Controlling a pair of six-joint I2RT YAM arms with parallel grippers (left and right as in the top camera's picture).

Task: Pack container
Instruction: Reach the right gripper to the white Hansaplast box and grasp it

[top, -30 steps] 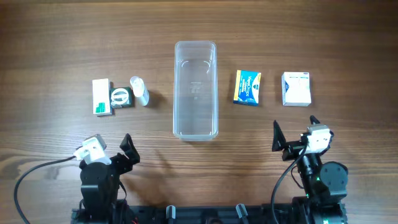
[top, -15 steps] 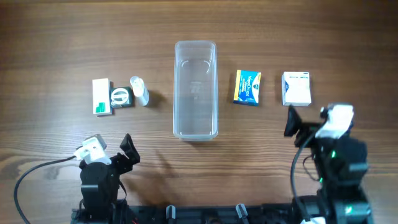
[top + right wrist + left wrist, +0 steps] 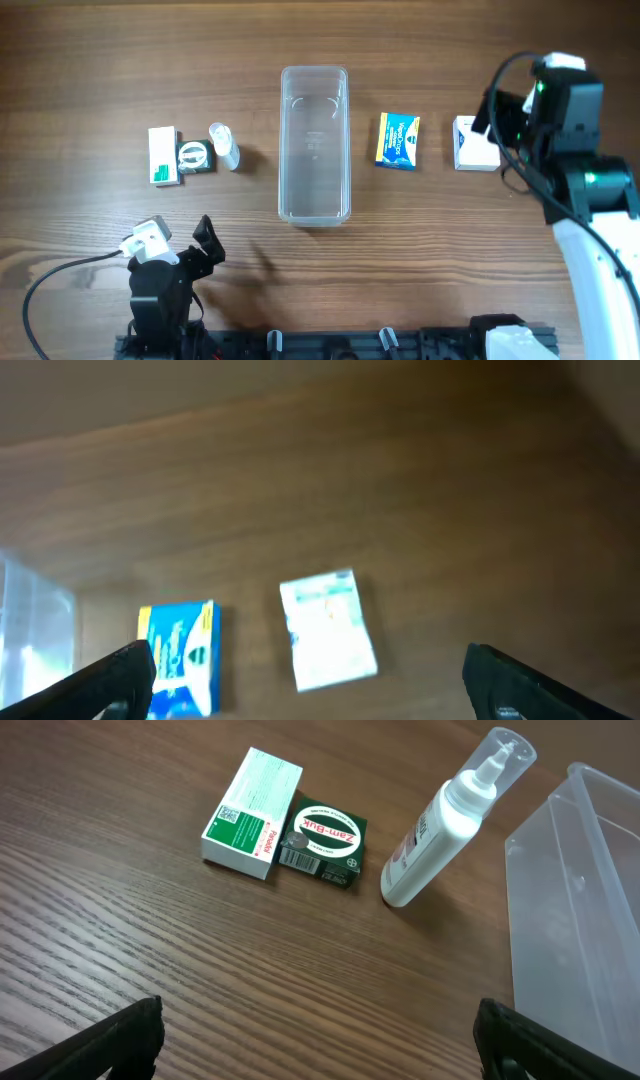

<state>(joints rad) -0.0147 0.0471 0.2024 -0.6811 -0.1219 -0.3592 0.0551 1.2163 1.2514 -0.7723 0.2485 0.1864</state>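
The container (image 3: 315, 145) is a long clear tub, empty, at the table's middle; its corner shows in the left wrist view (image 3: 575, 910) and at the left edge of the right wrist view (image 3: 25, 630). A blue packet (image 3: 398, 140) and a white box (image 3: 470, 150) lie to its right. My right gripper (image 3: 497, 112) is open and empty, raised above the white box (image 3: 328, 628), with the blue packet (image 3: 180, 655) to the left. My left gripper (image 3: 205, 245) is open and empty near the front edge, its fingers (image 3: 320, 1020) over bare wood.
To the left of the container lie a white-and-green box (image 3: 252, 826), a dark green Zam-Buk box (image 3: 322, 843) and a white spray bottle (image 3: 445, 825) standing upright. A cable (image 3: 60, 272) loops at the front left.
My right arm has risen from the front right and swung away from me, over the white box. The left arm and all the objects have not moved.
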